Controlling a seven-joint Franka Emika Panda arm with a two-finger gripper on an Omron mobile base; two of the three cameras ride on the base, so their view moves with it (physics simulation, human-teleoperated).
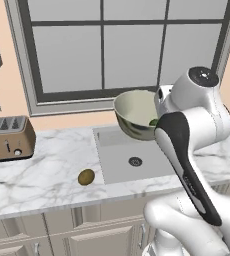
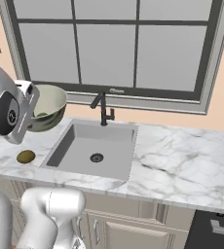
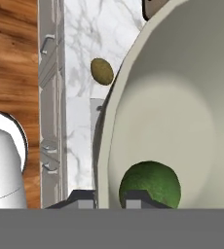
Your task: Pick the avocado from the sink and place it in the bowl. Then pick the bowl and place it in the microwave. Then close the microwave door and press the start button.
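Home kitchen: marble countertop (image 2: 182, 160) with recessed grey sink (image 2: 92, 146) and black faucet (image 2: 103, 109), large window (image 2: 119, 44) behind, toaster (image 1: 7, 137) on counter, cream cabinets (image 1: 52, 235) below.

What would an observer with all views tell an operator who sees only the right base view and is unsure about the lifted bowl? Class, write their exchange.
Operator: Is anything inside the bowl?
Observer: Yes. The hand view shows the avocado lying at the bottom of the bowl.
Operator: How is the bowl held?
Observer: The tool pinches the bowl's wall at the rim, one finger inside and one outside.
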